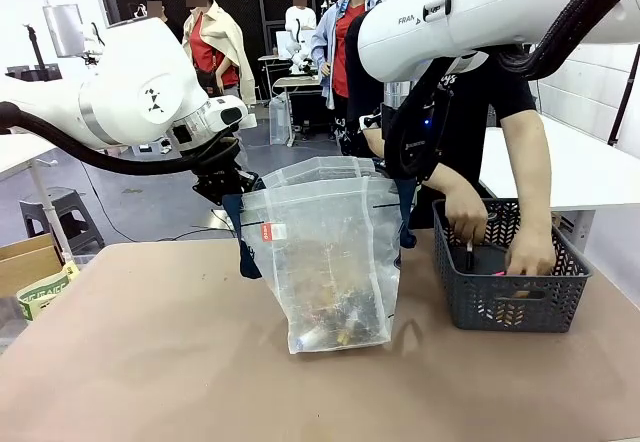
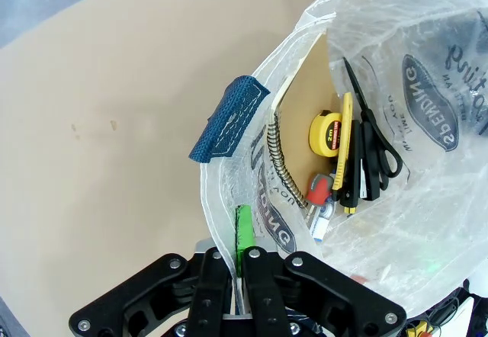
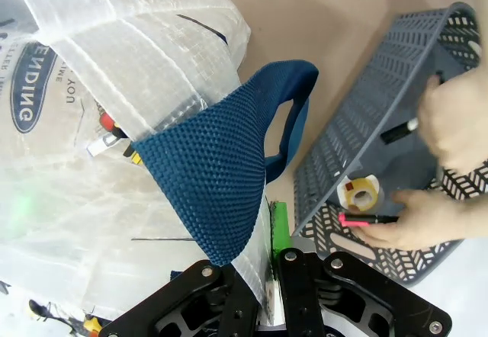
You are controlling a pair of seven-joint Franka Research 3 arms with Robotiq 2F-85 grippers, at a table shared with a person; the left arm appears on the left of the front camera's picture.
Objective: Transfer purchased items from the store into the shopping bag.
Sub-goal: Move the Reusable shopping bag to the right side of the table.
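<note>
The shopping bag (image 1: 330, 252) stands open in the middle of the table, translucent with navy lettering. My left gripper (image 1: 228, 184) is shut on its left rim beside a navy handle (image 2: 229, 120). My right gripper (image 1: 388, 174) is shut on the opposite rim, where the other navy handle (image 3: 221, 169) hangs. Inside the bag lie purchased items: a brown spiral notebook (image 2: 305, 116), a yellow tape measure (image 2: 324, 133), black scissors (image 2: 375, 142) and a yellow knife (image 2: 345, 150). The store, a dark grey basket (image 1: 510, 297), sits to the right. Both of the person's hands (image 1: 530, 252) are inside it.
In the basket lie a tape roll (image 3: 360, 192) and a pink marker (image 3: 370, 219) under one hand; the other hand holds a black pen (image 3: 398, 131). The person stands at the far edge. Bare brown tabletop (image 1: 150, 362) lies in front and left of the bag.
</note>
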